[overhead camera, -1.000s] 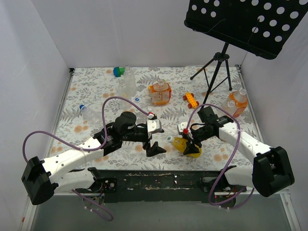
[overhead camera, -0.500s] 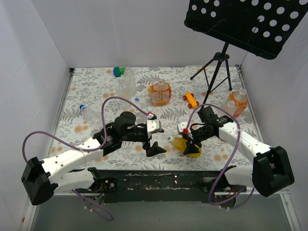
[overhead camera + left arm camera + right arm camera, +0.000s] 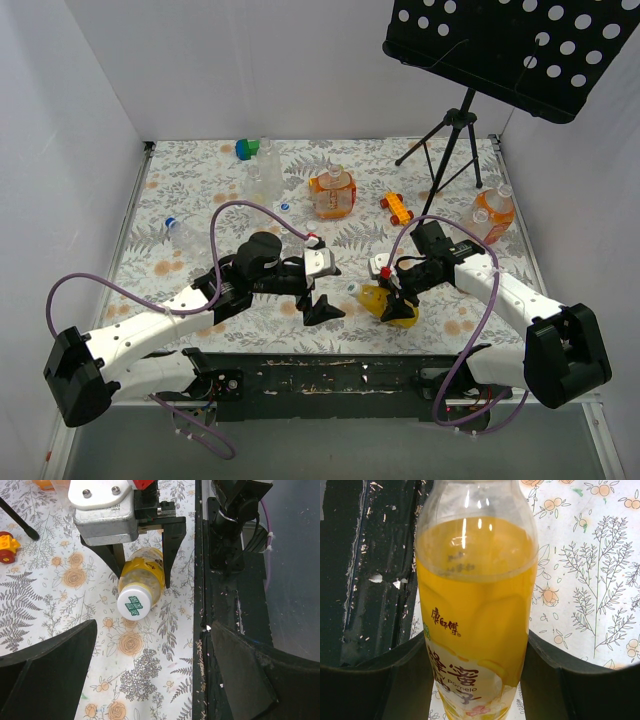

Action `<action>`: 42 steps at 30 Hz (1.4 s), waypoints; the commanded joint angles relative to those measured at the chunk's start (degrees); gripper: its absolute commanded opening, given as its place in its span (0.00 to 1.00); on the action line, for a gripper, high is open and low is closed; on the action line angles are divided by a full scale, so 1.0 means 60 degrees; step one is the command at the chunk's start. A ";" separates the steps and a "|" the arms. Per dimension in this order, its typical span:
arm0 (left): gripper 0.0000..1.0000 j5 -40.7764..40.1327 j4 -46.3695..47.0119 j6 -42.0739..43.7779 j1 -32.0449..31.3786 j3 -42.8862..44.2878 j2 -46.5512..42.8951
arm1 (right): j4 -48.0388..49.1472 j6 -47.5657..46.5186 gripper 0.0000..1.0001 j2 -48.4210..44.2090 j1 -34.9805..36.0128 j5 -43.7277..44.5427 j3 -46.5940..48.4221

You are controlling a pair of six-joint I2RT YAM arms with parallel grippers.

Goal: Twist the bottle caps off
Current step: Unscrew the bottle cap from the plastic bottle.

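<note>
Bottle cap and open claw face each other across a short gap, and the next move depends on that line. Farthest left of the working group, the left claw [image 3: 322, 308] hangs well above the flowered table [image 3: 200, 190] with its fingers spread as wide as they go and nothing between them. Just to its right, near but not touching, is the white cap [image 3: 354, 289] on the yellow bottle [image 3: 390, 308]. The bottle is held tilted, cap end up, with its long axis running roughly left to right, neck toward the left arm and base toward the right one. Farther right, the right claw [image 3: 397, 300] is closed about halfway across the bottle's body from above and holds it up off the table near the front edge. In the left wrist view the cap [image 3: 134, 603] points almost straight back at the camera, a little left of centre, and sits ahead of the gap between the left claw's [image 3: 152, 627] own fingers, clear of both. The right claw [image 3: 142, 577] straddles the bottle [image 3: 142, 565] behind the cap. The right wrist view shows the label and liquid of the bottle [image 3: 475, 605] filling the space between that claw's [image 3: 477, 690] fingers. The left arm is the nearer one to the cap. In my judgement it has to advance along the bottle's axis, shifted slightly to centre the cap, and then close on it and twist.
</note>
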 commanded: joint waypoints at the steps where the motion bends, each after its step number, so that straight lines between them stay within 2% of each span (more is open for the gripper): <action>1: 0.98 0.0127 0.0017 0.0307 0.0026 0.0040 -0.0322 | -0.0203 -0.0244 0.10 0.0164 0.0006 0.0102 0.0047; 42: 0.98 -0.0078 -0.0438 0.0820 0.0026 0.0011 -0.0498 | -0.0203 -0.0274 0.10 0.0237 0.0065 0.0146 0.0047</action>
